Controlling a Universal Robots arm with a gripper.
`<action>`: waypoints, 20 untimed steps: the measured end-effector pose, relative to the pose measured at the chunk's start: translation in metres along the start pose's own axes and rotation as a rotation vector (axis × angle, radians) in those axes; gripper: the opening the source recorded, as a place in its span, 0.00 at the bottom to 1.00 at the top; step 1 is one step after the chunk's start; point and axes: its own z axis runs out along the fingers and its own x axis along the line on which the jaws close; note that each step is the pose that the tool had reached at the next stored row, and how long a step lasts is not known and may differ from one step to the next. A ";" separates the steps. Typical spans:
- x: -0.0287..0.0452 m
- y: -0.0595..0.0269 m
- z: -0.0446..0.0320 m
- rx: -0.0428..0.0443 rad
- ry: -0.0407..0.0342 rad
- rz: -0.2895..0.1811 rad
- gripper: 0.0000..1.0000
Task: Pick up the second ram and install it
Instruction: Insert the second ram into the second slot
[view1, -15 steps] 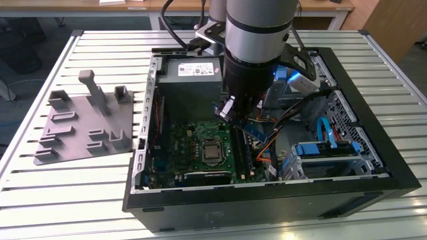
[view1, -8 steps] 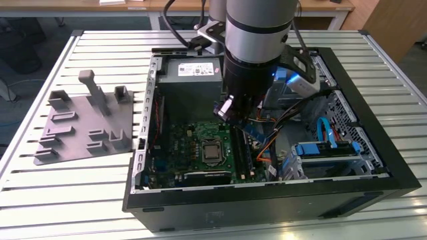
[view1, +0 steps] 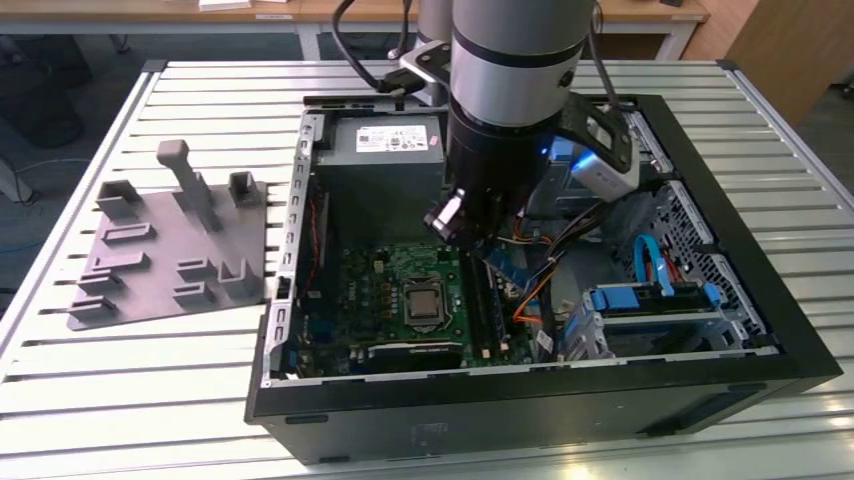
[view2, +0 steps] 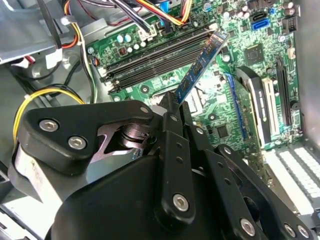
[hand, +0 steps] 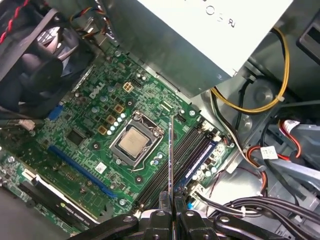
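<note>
— Black links and bolts, closest to the lens: are those yours?

— Mine. That is my end effector (view2: 176, 102). Its fingers are pinched almost together on one end of the second ram (view2: 200, 65).

— Set the scene for me, biggest thing first.

— A pale slatted desk (view1: 80, 400) carries everything. On it stands an open black computer case (view1: 534, 400), and the green motherboard (view1: 360, 290) lies flat inside it. The grey power supply (view1: 380, 140) sits against the motherboard's edge, inside the same case. Outside the case, on the exterior view's left of the motherboard, a grey fixture plate (view1: 174, 250) with upright posts rests on the desk.

— And on the motherboard itself?

— Long black memory slots (hand: 192, 152) run side by side along one edge. The processor socket (hand: 134, 142) sits just beside them, nearer the board's middle.

— Where exactly is the stick?

— In my grip, standing on its thin edge, above the motherboard. In the first wrist view I see it edge-on as a fine line, near the slots and the socket. In the second wrist view its free end reaches out toward the slots. It is not seated in any slot. I cannot tell whether its tip touches the motherboard.
</note>
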 end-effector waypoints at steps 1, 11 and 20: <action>0.0000 0.0000 0.0000 0.0004 0.0000 0.008 0.14; 0.0000 0.0000 0.0004 0.0041 0.0000 0.082 0.14; 0.0000 0.0000 0.0007 0.0071 0.0000 0.142 0.14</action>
